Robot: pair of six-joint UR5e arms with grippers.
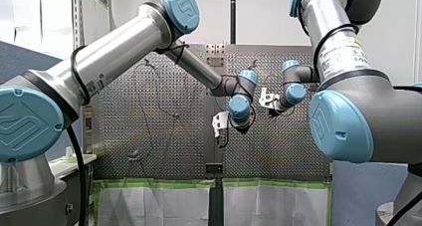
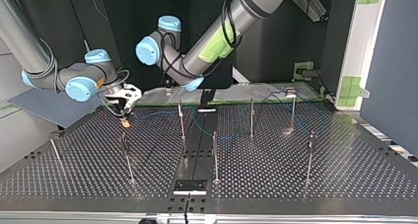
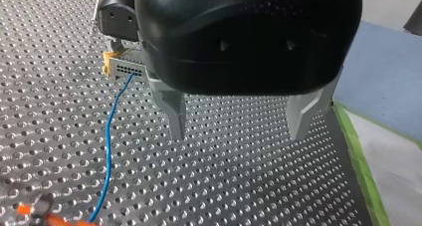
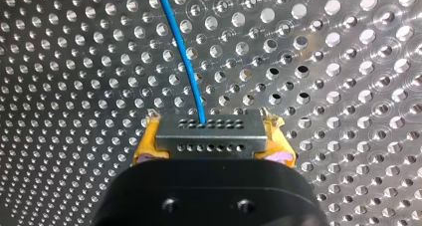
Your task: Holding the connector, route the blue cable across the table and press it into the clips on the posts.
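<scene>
Right tool (image 4: 212, 139) is clenched on the connector (image 4: 209, 131), with a yellow pad (image 4: 145, 147) at each end of it. The cable (image 4: 183, 56) leaves the connector's face and runs away over the surface (image 4: 348, 61). Left tool (image 3: 238, 134) is released, with nothing between its fingers, and hovers just beside the connector.

Step in hand, as judged: carrying the connector out toward the posts (image 2: 181, 120).
- Keep your clench square so the connector cannot twist in the pads.
- Raise the connector to clip height before you travel.
- Hold light tension so the cable trails straight behind the connector rather than looping.
- Bring the free left tool in to press the cable down.

The right wrist view shows only how the connector sits in the grip. The left wrist view shows the cable's run from the connector to an orange piece (image 3: 45, 217), partly cut off. Only the top view shows the posts beyond the connector. The clips are too small there to tell whether any holds cable.
</scene>
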